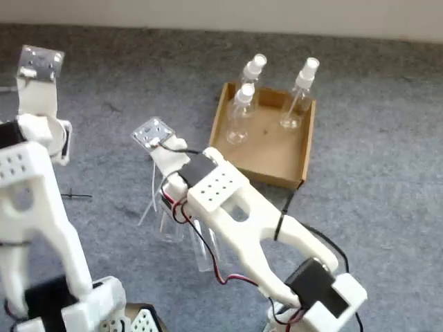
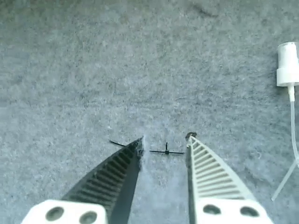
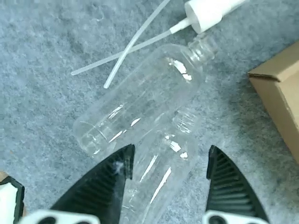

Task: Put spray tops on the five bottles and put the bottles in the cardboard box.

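Observation:
Three clear bottles with white spray tops (image 1: 255, 67) stand upright in the cardboard box (image 1: 272, 160). On the grey carpet two more clear bottles lie uncapped: one (image 3: 140, 107) lies just beyond my right gripper's fingertips, the other (image 3: 163, 172) lies between the open fingers of my right gripper (image 3: 170, 149). A loose spray top (image 3: 210, 11) with its thin tube lies by the first bottle's neck. My left gripper (image 2: 165, 139) hangs open over bare carpet with nothing in it. A spray top (image 2: 287, 70) with its tube lies off to one side of it.
A corner of the cardboard box (image 3: 280, 88) is close to my right gripper. The right arm (image 1: 228, 200) covers part of the lying bottles (image 1: 201, 252) from above. A small black cross mark (image 2: 166, 150) lies on the carpet.

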